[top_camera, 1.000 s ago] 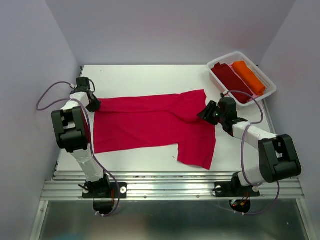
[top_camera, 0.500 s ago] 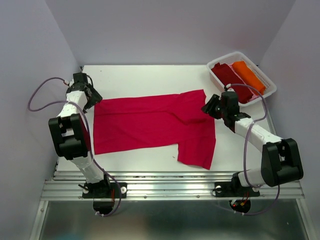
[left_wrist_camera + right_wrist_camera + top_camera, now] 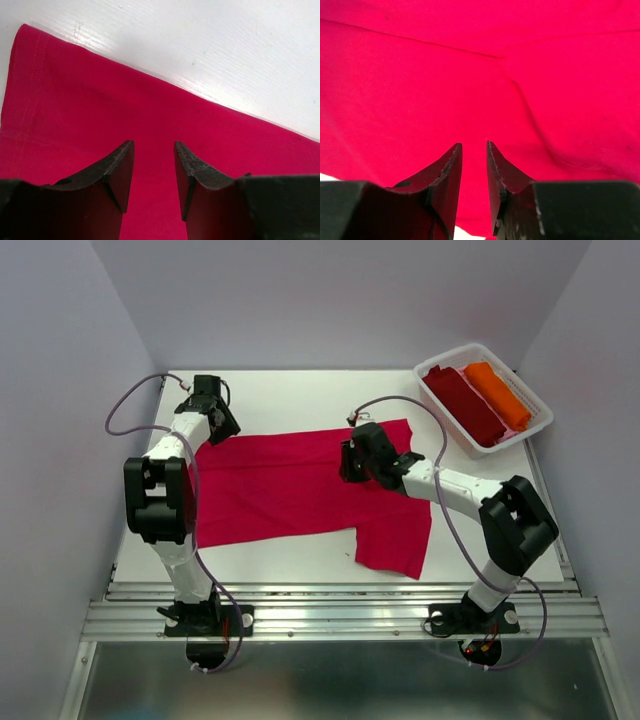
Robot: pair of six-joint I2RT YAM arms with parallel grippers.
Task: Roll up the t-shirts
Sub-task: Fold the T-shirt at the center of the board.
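The crimson-red t-shirt [image 3: 290, 485] lies spread flat on the white table [image 3: 280, 395], one sleeve hanging toward the near edge. My left gripper [image 3: 222, 430] is over the shirt's far-left corner. In the left wrist view its jaws [image 3: 154, 146] stand open just above the red cloth [image 3: 100, 100], near the cloth's edge. My right gripper [image 3: 345, 462] is over the shirt's right middle. In the right wrist view its jaws [image 3: 474, 146] are narrowly open over wrinkled cloth [image 3: 470, 75], holding nothing. The dark maroon roll [image 3: 465, 405] and orange roll [image 3: 497, 395] lie in the basket.
A white plastic basket [image 3: 516, 380] stands at the table's back right corner. Grey walls close in the left, back and right sides. A metal rail runs along the near edge by the arm bases.
My left gripper has swung right from the table's left edge to the shirt's far-left corner. My right gripper has moved left from the shirt's right edge to over the cloth.
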